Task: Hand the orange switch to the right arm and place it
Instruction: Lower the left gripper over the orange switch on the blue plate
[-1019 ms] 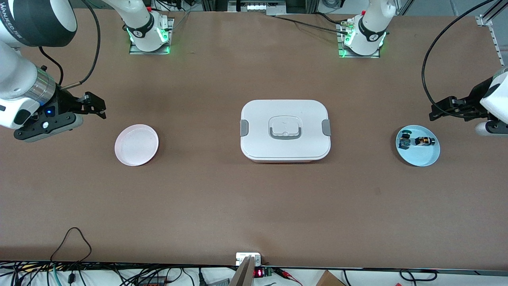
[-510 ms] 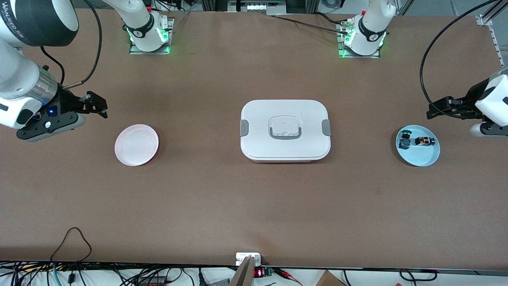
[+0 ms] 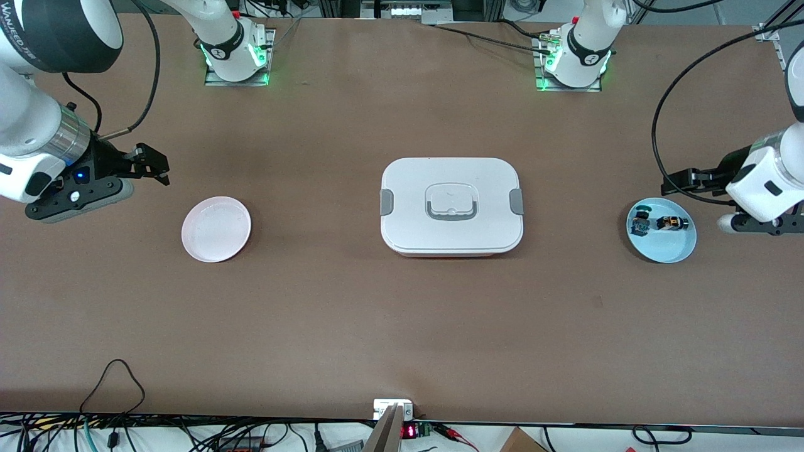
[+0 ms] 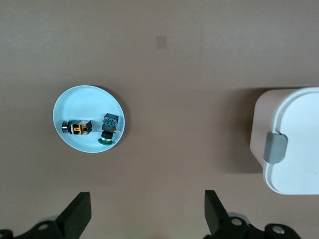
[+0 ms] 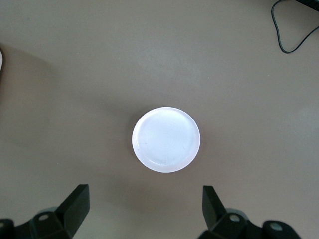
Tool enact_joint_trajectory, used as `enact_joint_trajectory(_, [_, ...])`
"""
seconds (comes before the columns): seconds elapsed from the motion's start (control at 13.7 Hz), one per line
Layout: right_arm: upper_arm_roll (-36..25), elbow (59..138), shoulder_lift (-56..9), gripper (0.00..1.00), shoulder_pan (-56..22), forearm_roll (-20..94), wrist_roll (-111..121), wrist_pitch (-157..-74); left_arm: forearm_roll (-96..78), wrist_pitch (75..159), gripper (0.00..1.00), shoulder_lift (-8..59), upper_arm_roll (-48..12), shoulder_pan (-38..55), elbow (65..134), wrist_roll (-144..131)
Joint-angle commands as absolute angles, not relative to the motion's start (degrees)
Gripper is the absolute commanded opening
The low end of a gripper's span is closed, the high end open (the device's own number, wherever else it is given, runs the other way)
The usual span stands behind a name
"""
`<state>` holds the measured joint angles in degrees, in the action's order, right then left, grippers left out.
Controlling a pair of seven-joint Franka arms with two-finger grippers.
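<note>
Orange switch point(image 3: 671, 223) lies on its side in the pale blue dish point(image 3: 677, 252) at the left arm's end of the counter point(image 3: 402, 314), and right beside it in the same dish sits the teal-topped switch point(image 3: 640, 221), the two close but apart as the left wrist view has it. Over the counter just by that dish, on the side away from the front camera, hangs the left pincer point(image 3: 667, 184), its two black fingers point(image 4: 77, 214) spread wide with nothing between them. In the left wrist view the dish and both switches sit out ahead of those open fingers, with a corner of the white lidded box point(image 3: 451, 206) and its grey latch off to one edge. That box rests mid-counter, lid on. Down at the right arm's end, the right pincer point(image 3: 156, 168) waits in the air over bare counter near the pink plate point(image 3: 215, 228), fingers likewise wide apart and holding nothing. The right wrist view shows the plate centred ahead of the open fingers, nothing on it
</note>
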<state>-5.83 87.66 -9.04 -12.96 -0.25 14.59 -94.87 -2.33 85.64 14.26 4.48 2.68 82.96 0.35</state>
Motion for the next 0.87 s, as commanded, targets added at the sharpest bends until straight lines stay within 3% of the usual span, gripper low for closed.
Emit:
enact_joint_trajectory(0.0, [-5.6, 87.9, -8.2, 1.0, -13.1, -0.1, 13.8, -93.8, -3.2, 86.5, 1.0, 14.9, 4.6, 1.2, 84.3, 0.5])
enact_joint_trajectory(0.22, [-5.5, 87.8, -8.2, 1.0, -13.1, 0.3, 13.7, -94.0, -2.5, 87.3, 1.0, 14.8, 4.6, 0.7, 90.9, 0.5])
enact_joint_trajectory(0.8, [-5.6, 88.4, -8.4, 1.0, -12.9, 2.3, 14.0, -95.0, -2.5, 104.2, 1.0, 9.9, 4.6, -6.7, 111.0, 8.1])
